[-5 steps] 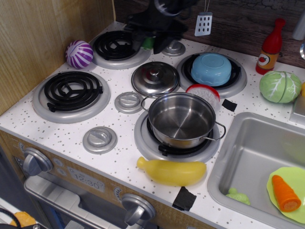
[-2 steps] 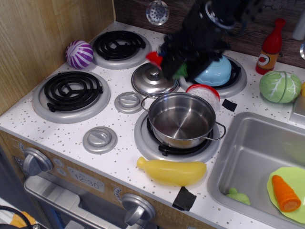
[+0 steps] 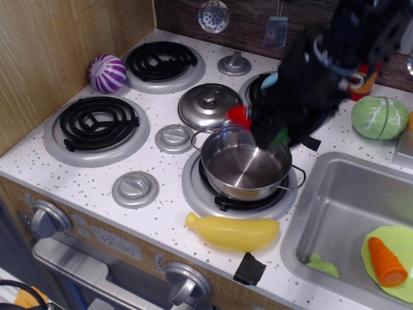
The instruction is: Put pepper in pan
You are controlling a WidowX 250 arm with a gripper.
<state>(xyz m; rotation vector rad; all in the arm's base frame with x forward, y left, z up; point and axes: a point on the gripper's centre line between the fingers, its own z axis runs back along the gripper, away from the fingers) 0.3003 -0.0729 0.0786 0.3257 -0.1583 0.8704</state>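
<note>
Gripper (image 3: 261, 129) pinching red pepper (image 3: 239, 116), held in air just above rear rim of the pan (image 3: 245, 165), arm blurred. Pan on front-right burner, nothing visible inside; steel lid (image 3: 210, 105) behind-left of pan, yellow squash (image 3: 232, 232) in front of pan, sink (image 3: 335, 219) to its right w/ carrot (image 3: 387, 261)

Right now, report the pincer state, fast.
Pincer: shut on the pepper, which is held above the rim of the pan.
</note>
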